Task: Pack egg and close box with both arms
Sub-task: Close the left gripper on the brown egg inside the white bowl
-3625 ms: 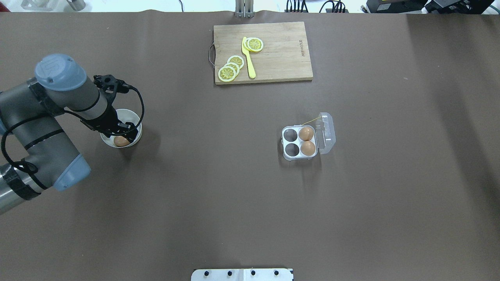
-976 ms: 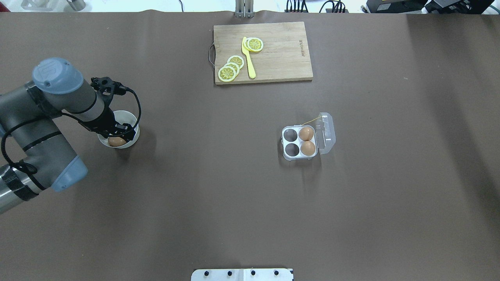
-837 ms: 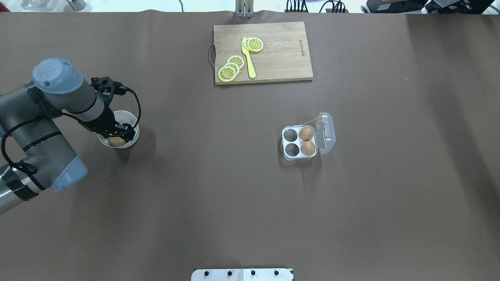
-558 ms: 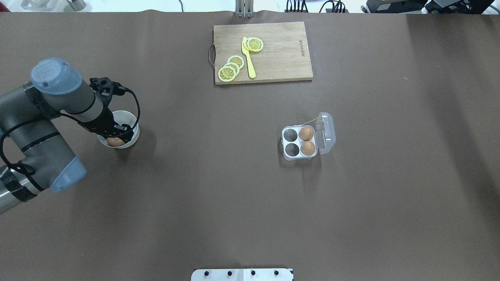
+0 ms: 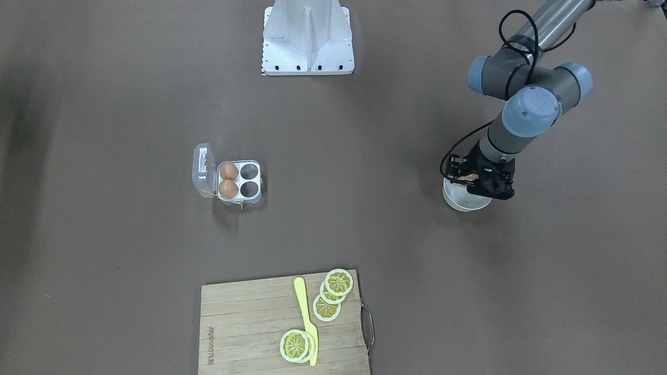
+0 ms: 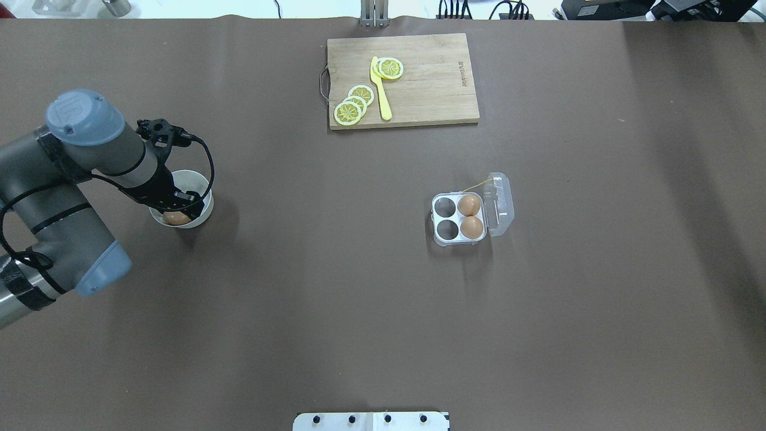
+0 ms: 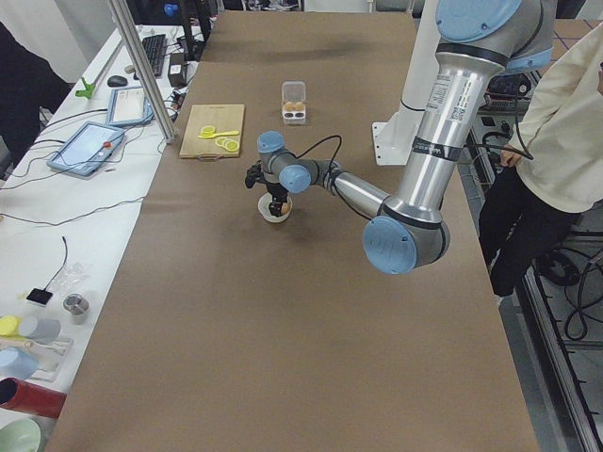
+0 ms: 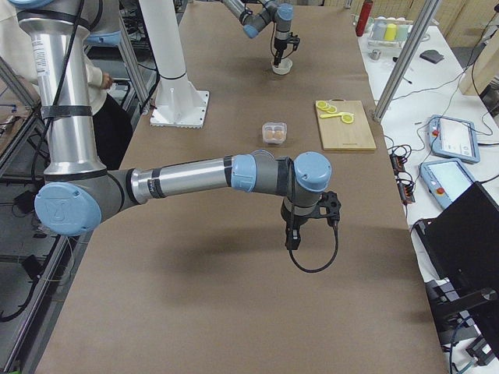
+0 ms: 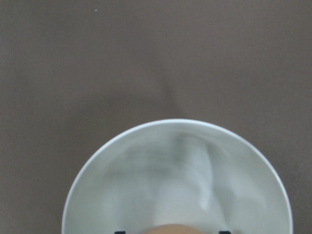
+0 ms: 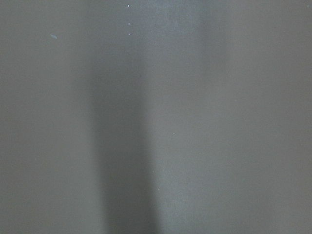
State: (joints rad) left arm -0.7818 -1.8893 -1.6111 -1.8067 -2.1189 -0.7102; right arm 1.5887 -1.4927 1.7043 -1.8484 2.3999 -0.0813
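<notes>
- Overhead exterior: the left gripper is down inside the white bowl near the tabletop's left edge, over the egg.
- Left wrist view — jaws apart, one either side of the egg, apparently pressing on it.
- Right of the tabletop's centre, the box lies open with two cells free.
- The right gripper hangs over bare tabletop; jaws — cannot tell.
- Step: grasping the egg. Next, probably a lift clear of the rim.
</notes>
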